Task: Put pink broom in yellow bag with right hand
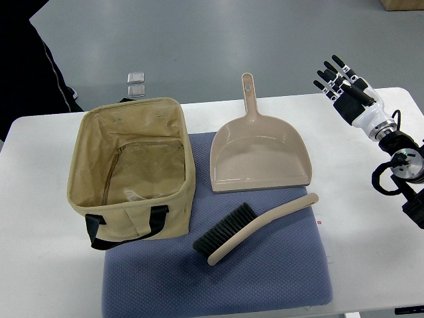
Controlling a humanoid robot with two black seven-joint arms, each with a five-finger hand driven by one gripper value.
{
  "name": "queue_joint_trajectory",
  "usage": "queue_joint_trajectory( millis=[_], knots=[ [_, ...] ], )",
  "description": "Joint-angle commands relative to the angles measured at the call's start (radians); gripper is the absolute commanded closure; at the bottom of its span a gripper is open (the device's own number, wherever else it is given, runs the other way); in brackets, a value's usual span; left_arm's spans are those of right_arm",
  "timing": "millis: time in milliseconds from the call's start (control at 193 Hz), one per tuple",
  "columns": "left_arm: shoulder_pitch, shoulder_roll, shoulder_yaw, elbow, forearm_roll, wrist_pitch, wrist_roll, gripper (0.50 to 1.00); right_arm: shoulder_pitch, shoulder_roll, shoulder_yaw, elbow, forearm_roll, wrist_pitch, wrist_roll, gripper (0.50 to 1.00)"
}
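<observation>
The pink hand broom [255, 228] lies on the blue mat [265, 278], its black bristles toward the lower left and its handle pointing up right. To its left stands the yellow fabric bag [86, 165], mouth open, with black handles at the front. My right hand [339, 81] hovers at the table's far right edge, well away from the broom, fingers spread and holding nothing.
A pink dustpan [258, 156] lies between the bag and my right arm, handle pointing away. A person in dark clothing [26, 59] stands at the upper left. Two small clear squares [136, 83] lie on the floor beyond the white table [371, 252].
</observation>
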Motion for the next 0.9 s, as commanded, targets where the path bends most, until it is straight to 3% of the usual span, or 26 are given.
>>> queue_joint_trajectory(
  millis=[0,896],
  knots=[
    [0.003,0.000,0.000,0.000,-0.001,0.000,0.000,0.500,0.000,0.000,0.000,0.004,0.000,0.002,0.000,0.572],
    [0.003,0.000,0.000,0.009,-0.007,0.008,-0.002,0.500,0.006,-0.018,0.000,0.007,0.000,0.072,-0.005,0.572]
  ],
)
